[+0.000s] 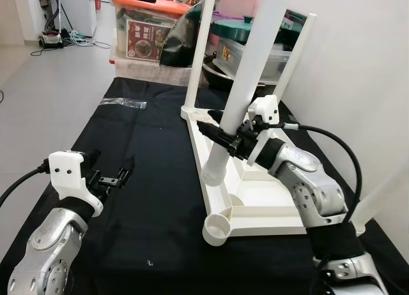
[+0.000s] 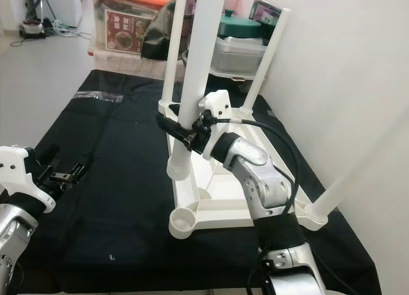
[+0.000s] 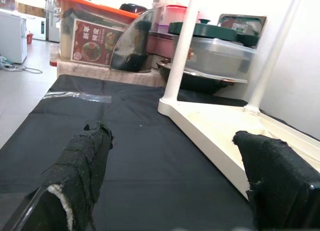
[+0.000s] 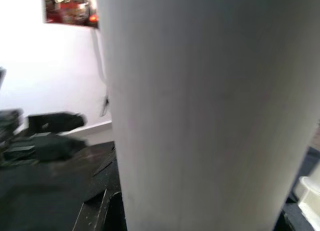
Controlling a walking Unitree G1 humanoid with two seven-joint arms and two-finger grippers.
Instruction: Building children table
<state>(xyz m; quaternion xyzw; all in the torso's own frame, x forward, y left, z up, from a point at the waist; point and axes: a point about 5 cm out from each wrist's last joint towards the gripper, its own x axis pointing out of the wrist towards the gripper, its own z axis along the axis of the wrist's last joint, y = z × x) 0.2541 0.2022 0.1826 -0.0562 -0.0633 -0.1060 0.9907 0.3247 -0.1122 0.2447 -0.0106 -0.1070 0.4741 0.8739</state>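
Two grippers over a black cloth (image 1: 147, 199). The left gripper (image 1: 118, 173) hovers just above the cloth, forearm angled in from low at the near side, fingers parted and holding nothing. Its wrist view shows both fingers (image 3: 80, 166) wrapped in frayed black fabric, with bare cloth between them and the edge of the table top beyond the one on the table side; the head views are too coarse for that detail.

The white table top (image 1: 255, 199) lies upside down on the cloth, on the right gripper's side of the left gripper. An empty round socket (image 1: 217, 230) sits at its nearest corner.

The right gripper (image 1: 220, 136) reaches across the table top from the wall side, elbow bent, wrist about level, its fingers closed around a loose white leg (image 1: 246, 78). The leg's long axis runs steeply up, tilted with its top toward the far wall side. Its lower end (image 1: 214, 173) is above the near rim of the table top, short of the empty socket. In the right wrist view the leg (image 4: 200, 111) is a pale column close to the lens.

Beyond the held leg, two legs (image 1: 199, 52) stand upright in the far corners. A fourth leg (image 2: 358, 161) rises at the near wall-side corner, best seen from the right eye.

Past the cloth's far end are stacked plastic storage boxes (image 1: 147, 33) and a dark pan (image 3: 200, 78).
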